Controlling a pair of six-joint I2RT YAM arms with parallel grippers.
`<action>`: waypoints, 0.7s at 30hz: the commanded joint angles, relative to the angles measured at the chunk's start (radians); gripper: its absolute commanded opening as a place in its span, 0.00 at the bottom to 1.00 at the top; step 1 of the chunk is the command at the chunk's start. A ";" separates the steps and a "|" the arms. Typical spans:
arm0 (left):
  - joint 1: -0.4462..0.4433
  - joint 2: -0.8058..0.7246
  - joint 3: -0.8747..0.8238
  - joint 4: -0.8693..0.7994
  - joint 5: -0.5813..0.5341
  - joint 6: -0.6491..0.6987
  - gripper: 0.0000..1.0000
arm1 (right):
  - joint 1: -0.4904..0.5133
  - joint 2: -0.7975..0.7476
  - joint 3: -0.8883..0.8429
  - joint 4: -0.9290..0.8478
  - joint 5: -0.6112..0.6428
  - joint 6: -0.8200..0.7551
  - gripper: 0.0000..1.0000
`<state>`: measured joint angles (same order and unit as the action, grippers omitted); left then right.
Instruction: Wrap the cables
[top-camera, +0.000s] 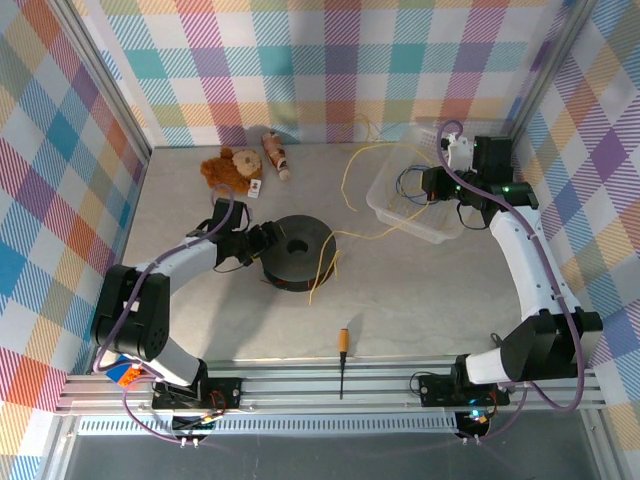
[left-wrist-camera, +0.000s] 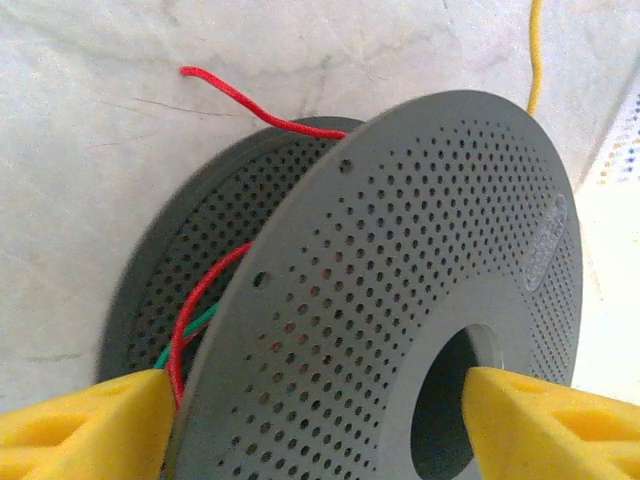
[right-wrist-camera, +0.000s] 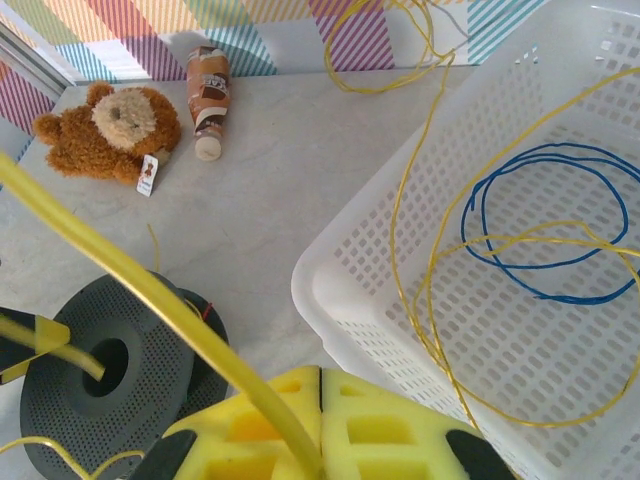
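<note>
Thin yellow cables (top-camera: 345, 235) run in loose loops from the white basket (top-camera: 385, 205) across the table to the black perforated spool (top-camera: 297, 252). My right gripper (right-wrist-camera: 320, 400) is shut on one yellow cable (right-wrist-camera: 150, 290), which stretches down to the spool (right-wrist-camera: 150, 380); it hovers at the basket's (right-wrist-camera: 350, 300) left edge. More yellow loops (right-wrist-camera: 430, 300) lie inside the basket. My left gripper (left-wrist-camera: 320, 385) is closing on the spool (left-wrist-camera: 420, 270), one finger at the rim, the other in the hub hole. Red wire (left-wrist-camera: 250, 105) and green wire (left-wrist-camera: 190, 330) sit between the flanges.
A blue wire loop (right-wrist-camera: 540, 215) lies in the basket. A brown teddy bear (top-camera: 232, 168) and a small brown tube (top-camera: 276, 155) rest near the back wall. An orange-handled screwdriver (top-camera: 342, 360) lies at the table's front edge. Plaid walls close in the sides.
</note>
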<state>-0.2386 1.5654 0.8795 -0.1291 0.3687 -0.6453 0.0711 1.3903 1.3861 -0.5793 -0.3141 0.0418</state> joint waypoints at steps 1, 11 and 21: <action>0.016 0.024 -0.023 0.121 0.091 -0.031 0.67 | -0.009 -0.004 0.000 -0.013 -0.018 0.026 0.00; 0.016 0.024 -0.021 0.248 0.162 -0.059 0.00 | -0.011 -0.005 0.002 -0.017 -0.030 0.039 0.00; -0.128 -0.173 0.281 -0.229 -0.258 0.253 0.00 | -0.017 -0.049 -0.019 0.024 -0.055 0.089 0.00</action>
<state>-0.2943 1.4582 1.0496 -0.1562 0.3473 -0.5659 0.0597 1.3849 1.3804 -0.5854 -0.3374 0.0925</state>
